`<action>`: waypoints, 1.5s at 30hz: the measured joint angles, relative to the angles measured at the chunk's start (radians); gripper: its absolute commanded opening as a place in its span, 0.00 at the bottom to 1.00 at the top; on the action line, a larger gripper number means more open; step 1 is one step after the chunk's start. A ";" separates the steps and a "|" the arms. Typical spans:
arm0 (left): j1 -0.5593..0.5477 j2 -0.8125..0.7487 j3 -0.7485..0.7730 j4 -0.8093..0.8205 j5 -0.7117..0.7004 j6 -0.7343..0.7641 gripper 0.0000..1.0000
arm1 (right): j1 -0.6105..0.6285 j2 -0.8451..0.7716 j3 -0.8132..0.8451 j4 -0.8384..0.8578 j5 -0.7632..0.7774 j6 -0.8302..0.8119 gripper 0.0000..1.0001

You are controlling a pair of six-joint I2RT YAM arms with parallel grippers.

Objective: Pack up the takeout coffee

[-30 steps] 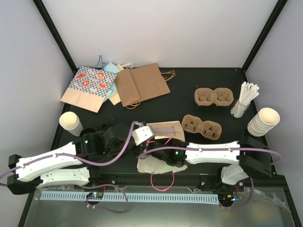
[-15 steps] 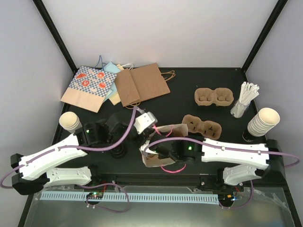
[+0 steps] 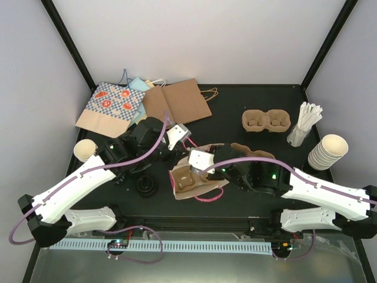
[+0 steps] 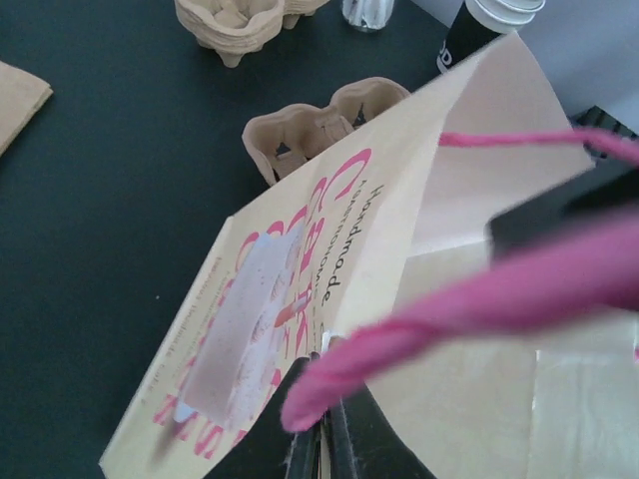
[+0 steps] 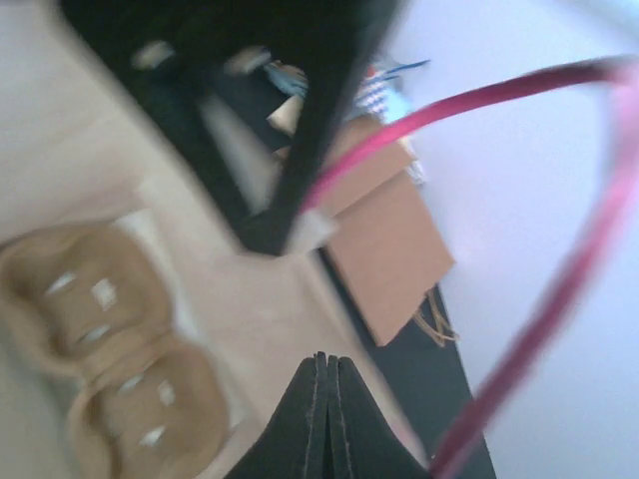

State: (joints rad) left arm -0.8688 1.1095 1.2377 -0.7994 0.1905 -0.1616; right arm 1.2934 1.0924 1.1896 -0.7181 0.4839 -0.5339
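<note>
A cream paper bag (image 3: 207, 187) with pink print and pink handles stands open at the table's middle. Inside it lies a brown cup carrier (image 3: 186, 180), also seen in the right wrist view as the cup carrier (image 5: 100, 349). My left gripper (image 3: 186, 146) is shut on the bag's far rim; in the left wrist view the left gripper (image 4: 325, 439) pinches the paper under a pink handle (image 4: 479, 299). My right gripper (image 3: 199, 164) is shut by the bag's far wall, seen again as the right gripper (image 5: 325, 399). The takeout coffee is out of view.
Two more cup carriers (image 3: 266, 121) (image 3: 247, 150) lie at the right. A glass of straws (image 3: 303, 125) and stacked lidless cups (image 3: 327, 152) stand far right. One lidless cup stack (image 3: 86, 150) and black lids (image 3: 146, 186) sit left. Flat paper bags (image 3: 177, 106) lie at the back.
The right arm has moved up at the bag. The bag was already standing open, and the carrier inside now shows.
</note>
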 measured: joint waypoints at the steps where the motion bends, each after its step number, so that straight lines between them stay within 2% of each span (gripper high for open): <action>1: 0.013 0.007 0.000 0.000 0.019 -0.007 0.04 | -0.010 0.000 0.014 0.015 0.013 0.010 0.01; 9: 0.103 0.032 0.000 0.006 0.107 -0.084 0.02 | -0.072 -0.091 0.074 0.135 0.067 0.179 0.01; 13: 0.142 0.032 0.000 0.008 0.122 -0.122 0.02 | -0.114 -0.151 0.074 0.124 0.078 0.306 0.02; 19: 0.240 0.031 -0.041 0.045 0.160 -0.175 0.02 | -0.182 -0.198 0.060 0.033 0.074 0.500 0.09; 23: 0.322 0.031 -0.079 0.071 0.210 -0.201 0.02 | -0.216 -0.216 0.030 -0.039 0.039 0.615 0.23; 24: 0.336 0.030 -0.088 0.077 0.220 -0.207 0.02 | -0.220 -0.217 0.019 -0.053 0.033 0.640 0.31; 26: 0.367 0.024 -0.110 0.097 0.242 -0.218 0.02 | -0.227 -0.217 -0.006 -0.073 0.017 0.687 0.60; 30: 0.413 0.009 -0.153 0.135 0.278 -0.241 0.02 | -0.245 -0.224 -0.087 -0.102 -0.024 0.780 0.95; 31: 0.422 0.006 -0.159 0.145 0.285 -0.244 0.02 | -0.246 -0.226 -0.105 -0.108 -0.032 0.806 0.99; 45: 0.507 -0.006 -0.230 0.296 0.309 -0.327 0.02 | -0.253 -0.267 -0.238 -0.190 -0.038 1.138 1.00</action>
State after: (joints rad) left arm -0.3614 1.1034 1.0080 -0.5034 0.4992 -0.4885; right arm 1.0409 0.8253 0.9512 -0.9081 0.4461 0.6044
